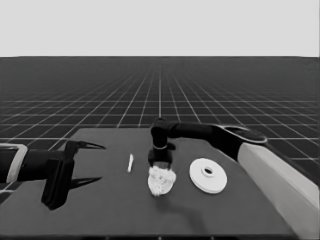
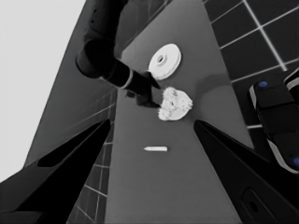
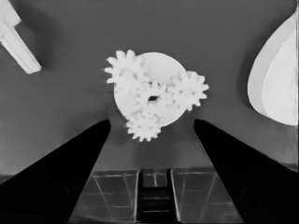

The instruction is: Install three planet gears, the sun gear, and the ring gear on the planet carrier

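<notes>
Right gripper (image 1: 160, 161) hangs empty, fingers spread, above the smaller round part (image 3: 161, 65), which carries four meshed gears (image 3: 152, 98). Beside it lies the larger round part (image 1: 208, 175). Left gripper (image 1: 87, 162) waits, fingers apart.

larger round part (image 3: 280, 79) cut by edge | thin white piece (image 3: 16, 44) cut off
</notes>
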Motion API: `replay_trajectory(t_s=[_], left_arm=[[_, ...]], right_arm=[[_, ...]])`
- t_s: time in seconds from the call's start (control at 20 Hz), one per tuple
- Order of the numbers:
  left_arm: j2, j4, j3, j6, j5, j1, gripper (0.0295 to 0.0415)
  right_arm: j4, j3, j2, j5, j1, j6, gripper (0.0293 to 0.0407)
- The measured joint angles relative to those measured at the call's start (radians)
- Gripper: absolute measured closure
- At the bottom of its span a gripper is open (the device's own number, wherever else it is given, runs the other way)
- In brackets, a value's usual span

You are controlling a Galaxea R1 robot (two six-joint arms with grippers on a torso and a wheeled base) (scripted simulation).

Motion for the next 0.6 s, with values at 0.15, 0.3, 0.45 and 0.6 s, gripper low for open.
replay_trajectory(t_s=[0.15,0.3,0.45,0.6], left_arm=[[0.000,0.000,0.000,0.000,0.000,0.000,0.0326],[0.000,0.000,0.000,0.000,0.000,0.000,0.0326],[0.000,0.000,0.000,0.000,0.000,0.000,0.0326],[0.000,0.000,0.000,0.000,0.000,0.000,0.0326]], right_arm=[[0.005,0.001,-0.001,0.001,0.004,-0.035,0.0315],[-0.344,0.812,-0.700,0.235,-0.238,-0.718,0.0305],[-0.494,1.218,-1.197,0.333,-0.356,-1.017,0.0315],[-0.524,1.301,-1.288,0.354,-0.375,-1.078,0.0315]])
